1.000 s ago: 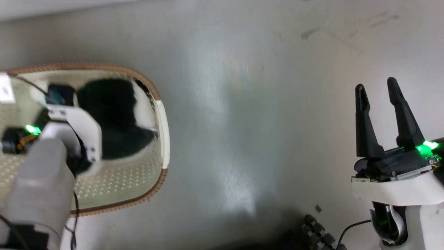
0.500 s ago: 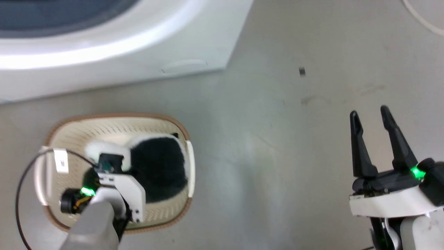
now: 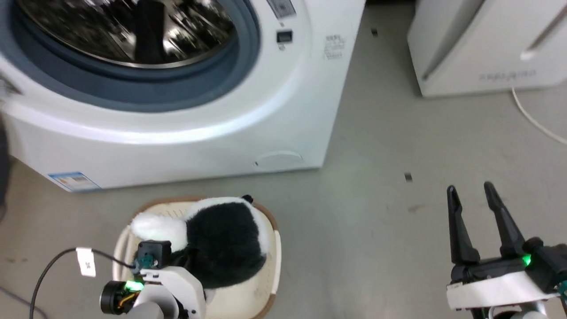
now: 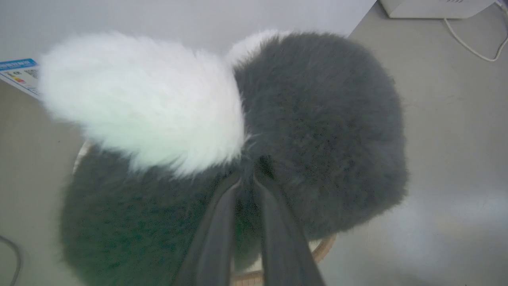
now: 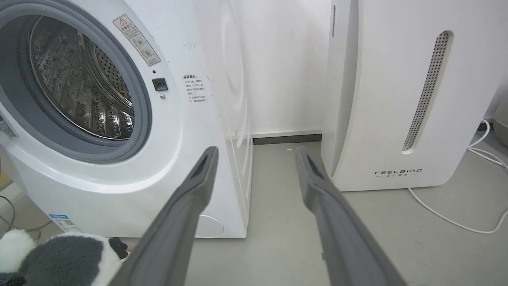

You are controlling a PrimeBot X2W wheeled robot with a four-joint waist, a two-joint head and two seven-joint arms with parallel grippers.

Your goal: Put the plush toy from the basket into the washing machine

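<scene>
Lifting w/ my left gripper (image 4: 247,180), fingers pinched together on a tuft of the plush toy (image 4: 317,119): 1 s ago it sat low in the basket (image 3: 276,252), now it bulges above the rim, prob. coming off the bottom, tho I can't see under it. Head cam has tilted up too, so the washing machine (image 3: 266,110) shows just behind the basket, porthole open, steel drum (image 3: 133,31) bare as far as I see. Right gripper (image 3: 469,190) hangs fingers apart, holding nothing, well off to the side.
</scene>
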